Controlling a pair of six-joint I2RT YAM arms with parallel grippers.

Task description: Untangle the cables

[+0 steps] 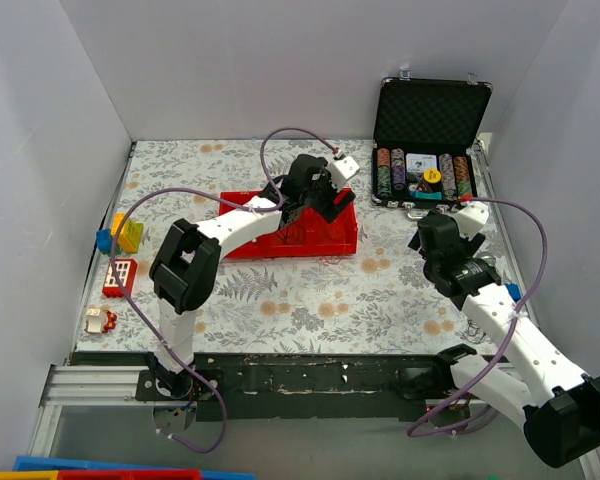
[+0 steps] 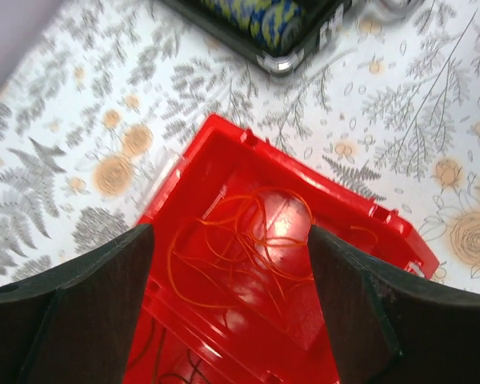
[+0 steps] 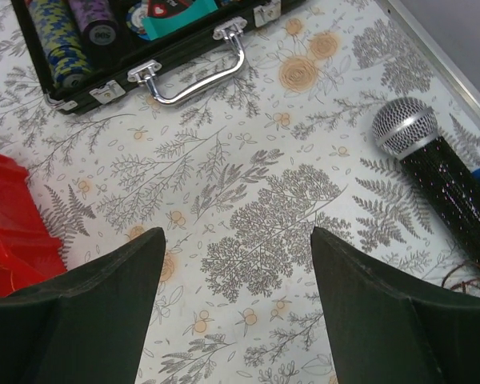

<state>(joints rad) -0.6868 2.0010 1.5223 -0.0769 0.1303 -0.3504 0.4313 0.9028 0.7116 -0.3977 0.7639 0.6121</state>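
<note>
Hovering with left jaws wide and empty over the cables (image 2: 240,248), light limp orange loops loose in the red tray (image 2: 348,228), I would pinch one outer strand gently, my right jaws open above the surface (image 3: 248,200).

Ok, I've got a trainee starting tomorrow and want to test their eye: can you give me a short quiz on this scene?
1. True or false: the left pincer is shut on the cables.
2. In the right wrist view, what lies on the table to the right of the right pincer? A) a microphone B) a mug C) scissors
3. Fill in: the cables lie inside a ____.
Key: 1 false, its jaws stand open over them; 2 A; 3 red tray.
</note>
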